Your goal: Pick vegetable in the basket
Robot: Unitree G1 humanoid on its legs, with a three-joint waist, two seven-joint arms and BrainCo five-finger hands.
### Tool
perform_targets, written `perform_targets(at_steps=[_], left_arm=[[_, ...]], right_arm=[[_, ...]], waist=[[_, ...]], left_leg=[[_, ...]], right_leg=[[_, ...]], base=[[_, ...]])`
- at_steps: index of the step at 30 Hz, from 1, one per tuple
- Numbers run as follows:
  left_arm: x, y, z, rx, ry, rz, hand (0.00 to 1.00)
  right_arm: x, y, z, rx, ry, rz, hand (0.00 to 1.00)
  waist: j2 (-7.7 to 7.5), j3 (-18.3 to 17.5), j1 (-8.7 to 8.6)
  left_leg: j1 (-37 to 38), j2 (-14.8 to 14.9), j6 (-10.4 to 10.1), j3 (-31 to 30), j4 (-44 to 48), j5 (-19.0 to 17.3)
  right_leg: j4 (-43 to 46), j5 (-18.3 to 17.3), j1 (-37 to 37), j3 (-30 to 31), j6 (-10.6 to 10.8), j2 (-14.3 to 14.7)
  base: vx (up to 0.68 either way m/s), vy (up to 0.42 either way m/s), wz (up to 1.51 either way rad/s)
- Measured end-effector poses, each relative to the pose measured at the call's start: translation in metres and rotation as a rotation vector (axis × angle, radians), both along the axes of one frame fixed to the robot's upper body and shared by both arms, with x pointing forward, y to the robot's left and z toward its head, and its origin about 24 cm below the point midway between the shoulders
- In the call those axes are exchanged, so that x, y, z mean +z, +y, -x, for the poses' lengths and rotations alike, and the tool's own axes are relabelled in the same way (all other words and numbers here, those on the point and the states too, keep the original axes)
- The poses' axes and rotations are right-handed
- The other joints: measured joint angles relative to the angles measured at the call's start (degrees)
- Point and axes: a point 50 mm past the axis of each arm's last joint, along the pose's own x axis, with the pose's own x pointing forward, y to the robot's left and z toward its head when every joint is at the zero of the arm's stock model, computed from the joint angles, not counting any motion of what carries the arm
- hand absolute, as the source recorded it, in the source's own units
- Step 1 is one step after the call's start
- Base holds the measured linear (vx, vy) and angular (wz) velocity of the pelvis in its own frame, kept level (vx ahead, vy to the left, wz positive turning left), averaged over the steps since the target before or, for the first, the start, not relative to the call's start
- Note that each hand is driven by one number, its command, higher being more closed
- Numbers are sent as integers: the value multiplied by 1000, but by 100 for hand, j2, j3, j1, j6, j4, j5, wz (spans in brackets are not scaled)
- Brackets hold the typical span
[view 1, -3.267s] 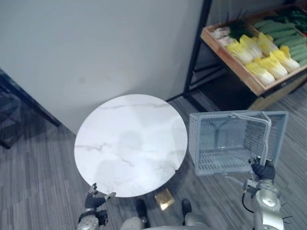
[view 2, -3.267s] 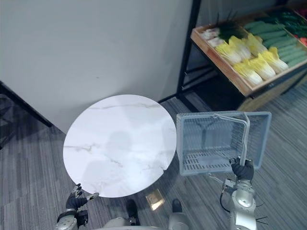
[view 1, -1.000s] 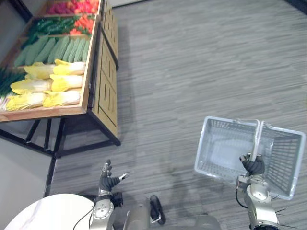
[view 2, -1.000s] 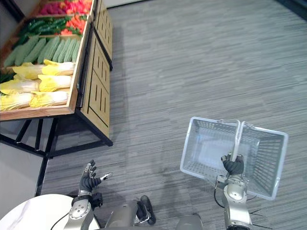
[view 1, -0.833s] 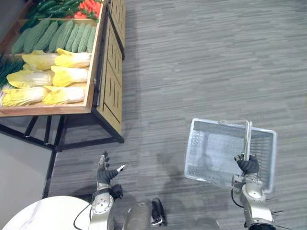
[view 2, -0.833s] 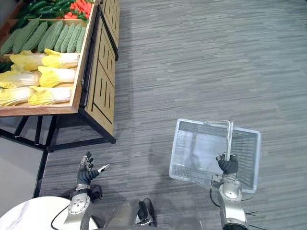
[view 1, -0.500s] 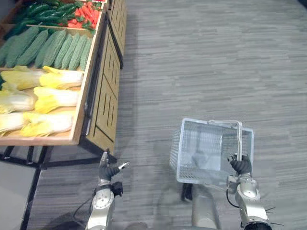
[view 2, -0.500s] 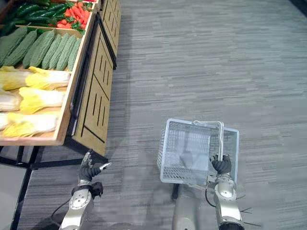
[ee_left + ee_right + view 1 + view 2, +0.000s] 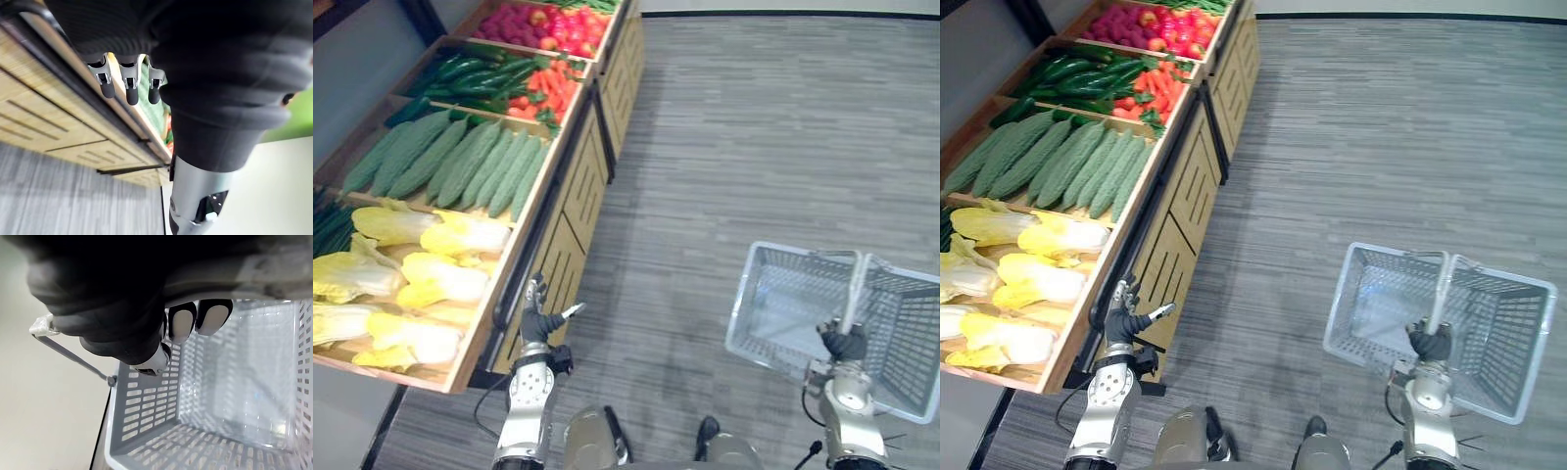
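Grips the handle (image 9: 1440, 289) of a grey slatted basket (image 9: 1371, 299) in the right hand (image 9: 1429, 343), fingers wrapped fully round it, above grey floor (image 9: 1381, 127). Holds the left hand (image 9: 1122, 321) up with fingers straight and spread, gripping nothing, just beside the front edge of a wooden produce stand (image 9: 1180, 211). Nearest that hand, along the stand's near end: pale yellow cabbages (image 9: 1038, 282). Beyond them, long green gourds (image 9: 1067, 162), then orange-red vegetables (image 9: 1141, 93) toward the far end. All vegetables on the stand, well apart from the basket.
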Motion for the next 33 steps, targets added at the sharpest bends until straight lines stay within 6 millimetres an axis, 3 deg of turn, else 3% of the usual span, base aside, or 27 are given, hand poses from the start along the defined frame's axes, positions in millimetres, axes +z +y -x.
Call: perform_targets(at_steps=[1, 2, 4, 6, 8, 9, 10, 11, 12, 15, 16, 18, 19, 20, 21, 24, 27, 30, 33], left_arm=[[10, 0, -2, 8, -40, -30, 0], [17, 1, -3, 18, -68, -48, 0], [37, 5, -2, 77, -152, -129, 0], [45, 9, -1, 126, -182, -172, 0], [51, 14, 6, 187, -205, -214, 0], [53, 17, 9, 215, -212, -237, 0], [55, 18, 10, 229, -219, -256, 0], [55, 18, 11, 236, -220, -260, 0], [54, 20, 13, 250, -210, -269, 0], [51, 18, 16, 256, -199, -279, 0], [52, 13, 13, 236, -207, -272, 0], [53, 7, 11, 211, -215, -265, 0], [53, 3, 9, 183, -218, -262, 0], [54, 2, 8, 167, -223, -268, 0], [50, 1, 7, 151, -203, -265, 0], [44, -7, 9, 94, -174, -229, 0], [41, -10, 8, 57, -164, -218, 0], [26, -15, -3, 3, -103, -222, 0], [12, -15, -18, -47, -37, -259, 0]], right_arm=[[-9, -4, 14, -29, 46, -4, 100], [-11, -4, 17, -33, 56, -8, 100], [-15, -6, 17, -62, 60, -26, 100], [-25, -5, 21, -70, 105, -48, 100], [-31, -3, 24, -71, 124, -66, 100], [-32, -1, 23, -68, 123, -72, 100], [-32, 0, 24, -66, 126, -72, 100], [-32, 0, 23, -63, 125, -73, 100], [-32, 0, 23, -57, 123, -75, 100], [-32, 1, 23, -43, 118, -78, 100], [-33, 1, 28, -48, 120, -79, 100], [-35, 3, 35, -55, 127, -87, 100], [-39, 8, 43, -68, 127, -117, 100], [-41, 11, 46, -72, 130, -129, 100], [-48, 15, 52, -79, 154, -158, 100], [-44, 25, 44, -22, 129, -176, 100], [-43, 24, 46, -13, 129, -178, 100], [-49, 26, 56, -30, 151, -202, 100], [-61, 30, 63, -35, 195, -246, 100]], waist=[[-223, -76, -75], [-312, -102, -78], [-391, -94, -66], [-415, -87, -4], [-393, -96, 9], [-371, -125, -19], [-399, -131, -99], [-407, -131, -159], [-401, -132, -222], [-403, -133, -310], [-417, -136, -333], [-452, -142, -343], [-586, -160, -366], [-709, -170, -364], [-831, -144, -309], [-619, -292, -135], [-561, -329, -107], [-597, -467, -128], [-656, -542, -270]], left_leg=[[219, -292, 148, 232, -419, -23], [242, -437, 223, 313, -580, 21], [279, -684, 625, 413, -678, -129], [482, -882, 695, 271, -697, -236], [723, -1029, 575, -13, -865, -437], [914, -1212, 562, -260, -1044, -461], [1040, -1379, 597, -623, -1204, -486], [1074, -1428, 603, -807, -1235, -489], [1147, -1475, 602, -1148, -1285, -489], [1384, -1471, 486, -1918, -1435, -419], [1418, -1469, 418, -2361, -1421, -391], [1422, -1457, 355, -2670, -1353, -386], [1401, -1474, 95, -2823, -1130, -481], [1403, -1503, -59, -2822, -1019, -589], [1377, -1446, -248, -2934, -802, -786], [1290, -938, -461, -2759, -870, -787], [1391, -788, -645, -2764, -1174, -673], [1463, -781, -693, -2800, -1612, -439], [1565, -770, -736, -2857, -2080, -146]], right_leg=[[68, -118, 115, -258, 121, -236], [90, -138, 110, -377, 152, -327], [80, -169, 356, -781, 203, -453], [325, -162, 644, -994, 229, -589], [1167, -159, 632, -1111, 250, -793], [2179, -82, 428, -1084, 340, -1134], [3188, -104, 62, -765, 249, -1373], [3532, -329, -116, -536, 141, -1349], [3780, -659, -456, 1, 107, -1131], [3235, -1098, -1164, 911, -52, -549], [2749, -1100, -1491, 1451, -90, -267], [2369, -1077, -1662, 1933, -67, -113], [1627, -736, -1660, 2373, 15, -58], [1255, -294, -1588, 2453, -13, -127], [1356, 74, -1563, 2346, 230, -170], [1114, 13, -1455, 1991, 34, 111], [906, 49, -1332, 1870, -77, 244], [778, 77, -1321, 1803, -118, 275], [479, 203, -1309, 1714, -172, 303]], base=[[355, 113, 112], [406, 135, 136], [350, 112, 109], [388, 118, 108], [301, 103, 103], [280, 50, 124], [270, 5, 137], [253, -74, 149], [249, -107, 154], [279, -156, 143], [228, -190, 166], [193, -235, 151], [206, -287, 159], [244, -373, 171], [147, -262, 94], [118, -294, 45], [44, -176, 8], [39, -71, 10], [92, -49, 13]])
